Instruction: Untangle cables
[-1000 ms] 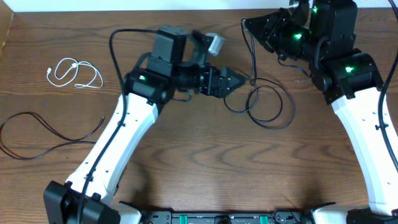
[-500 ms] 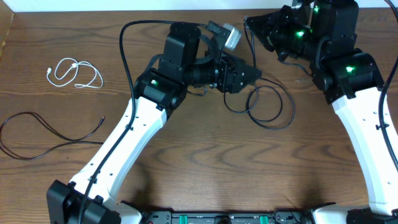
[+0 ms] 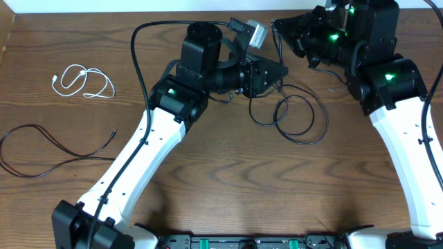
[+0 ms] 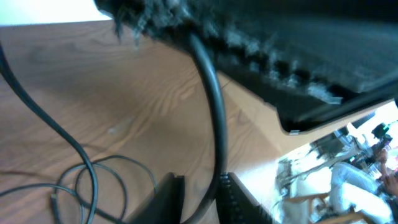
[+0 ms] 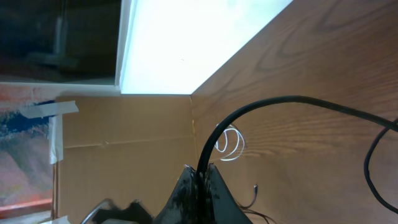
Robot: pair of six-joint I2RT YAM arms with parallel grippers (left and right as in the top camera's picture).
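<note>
A black cable [image 3: 302, 121] lies in loose loops on the wooden table right of centre, and one strand rises from it to both grippers. My right gripper [image 3: 277, 26], raised at the back, is shut on that strand [image 5: 280, 101], which leaves its fingertips [image 5: 202, 169]. Just below it, my left gripper [image 3: 282, 69] has its jaws drawn in on the same strand [image 4: 211, 93]. The strand runs between the left gripper's [image 4: 200, 182] fingers, against the right one. A white cable [image 3: 83, 81] lies coiled at the far left. A second black cable [image 3: 55, 146] trails below it.
The back edge of the table [image 3: 208, 8] runs close behind both grippers. The left arm's own thick black cable [image 3: 138, 41] arcs above the left forearm. The right arm's white link [image 3: 408, 159] crosses the right side.
The left arm swung right and toward the back, up to the strand under the right gripper, and its jaws went from wide open to nearly together around it. The right arm has not moved.
</note>
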